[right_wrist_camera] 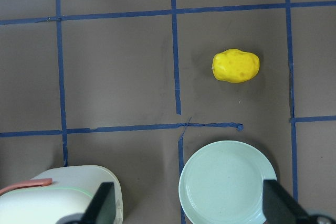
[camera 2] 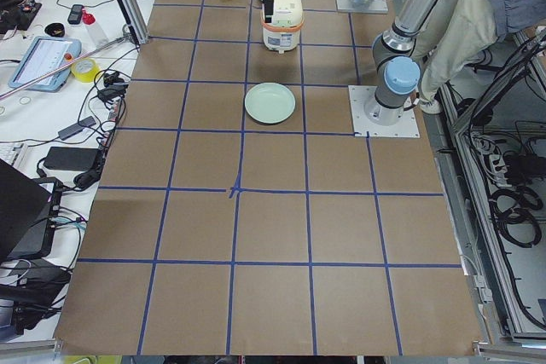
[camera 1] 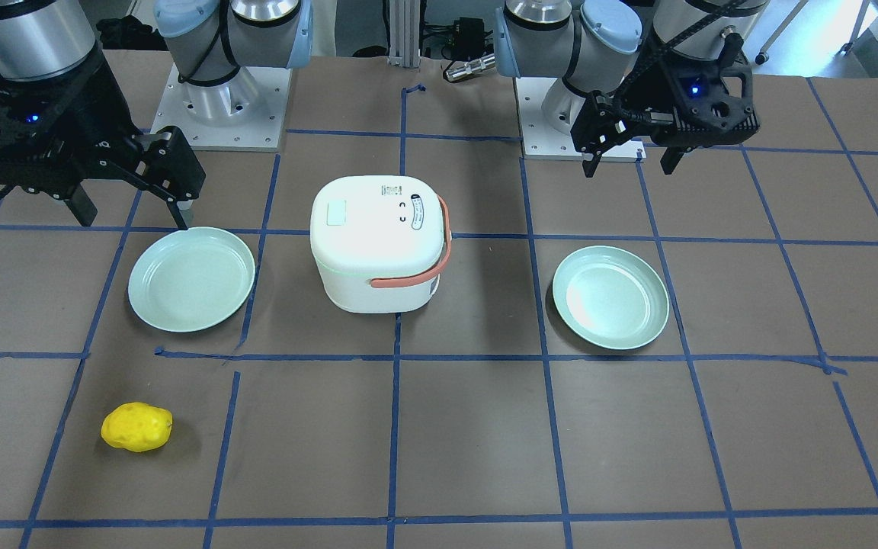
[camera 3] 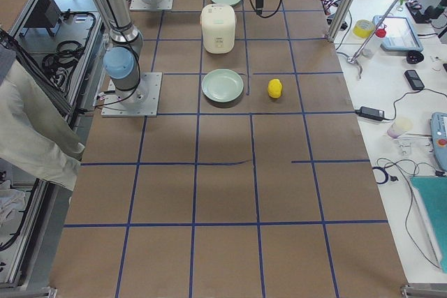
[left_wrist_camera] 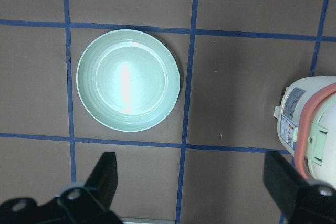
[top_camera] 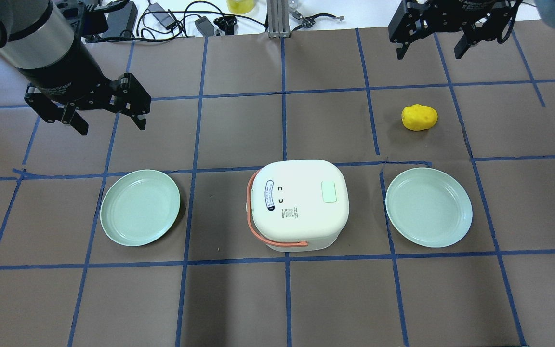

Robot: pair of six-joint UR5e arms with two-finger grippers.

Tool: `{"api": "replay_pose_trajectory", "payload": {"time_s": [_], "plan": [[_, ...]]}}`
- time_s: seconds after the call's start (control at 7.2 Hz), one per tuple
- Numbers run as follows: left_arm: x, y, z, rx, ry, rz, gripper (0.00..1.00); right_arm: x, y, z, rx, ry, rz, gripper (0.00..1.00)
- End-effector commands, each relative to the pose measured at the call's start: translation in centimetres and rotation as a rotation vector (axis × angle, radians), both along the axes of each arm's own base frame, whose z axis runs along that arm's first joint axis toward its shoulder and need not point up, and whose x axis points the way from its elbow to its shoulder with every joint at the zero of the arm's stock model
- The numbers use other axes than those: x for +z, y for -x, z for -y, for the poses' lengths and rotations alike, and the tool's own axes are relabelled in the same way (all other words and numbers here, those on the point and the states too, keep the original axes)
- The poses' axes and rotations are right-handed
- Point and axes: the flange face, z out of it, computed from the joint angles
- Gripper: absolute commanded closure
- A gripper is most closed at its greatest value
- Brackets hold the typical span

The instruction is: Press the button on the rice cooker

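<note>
The white rice cooker (top_camera: 299, 205) with an orange handle stands mid-table, also in the front view (camera 1: 378, 244). A pale green rectangular button (top_camera: 329, 192) sits on its lid, toward my right side. My left gripper (top_camera: 109, 118) is open and empty, hanging high, off to the cooker's left and above the left plate. Its wrist view shows the cooker's edge (left_wrist_camera: 315, 124). My right gripper (top_camera: 429, 50) is open and empty, high on the cooker's right. Its wrist view shows the cooker's corner (right_wrist_camera: 63, 195).
Two pale green plates flank the cooker, one on my left (top_camera: 140, 207) and one on my right (top_camera: 429, 207). A yellow lumpy object (top_camera: 419, 117) lies beyond the right plate. Blue tape lines grid the brown table. Cables and tools lie past the far edge.
</note>
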Motion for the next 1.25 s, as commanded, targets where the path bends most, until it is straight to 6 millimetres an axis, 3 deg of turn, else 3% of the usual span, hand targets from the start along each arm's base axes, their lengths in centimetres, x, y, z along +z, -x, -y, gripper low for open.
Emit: {"api": "replay_pose_trajectory", "payload": {"time_s": [0.0, 0.14, 0.42, 0.56, 0.83, 1.11], "plan": [[0.0, 0.0, 0.0, 0.000, 0.000, 0.000, 0.00, 0.0, 0.0, 0.0, 0.000, -0.002, 0.001, 0.00], [0.0, 0.0, 0.0, 0.000, 0.000, 0.000, 0.00, -0.3, -0.1, -0.1, 0.002, -0.010, 0.002, 0.05], [0.0, 0.0, 0.0, 0.000, 0.000, 0.000, 0.00, -2.3, -3.0, -1.2, 0.044, -0.050, 0.007, 0.71], [0.0, 0.0, 0.0, 0.000, 0.000, 0.000, 0.00, -4.0, -4.7, -2.0, 0.068, -0.089, 0.010, 0.90], [0.0, 0.0, 0.0, 0.000, 0.000, 0.000, 0.00, -7.4, -9.0, -4.7, 0.070, -0.152, 0.005, 0.97], [0.0, 0.0, 0.0, 0.000, 0.000, 0.000, 0.00, -12.2, -12.8, -7.7, 0.097, -0.200, -0.007, 1.00]]}}
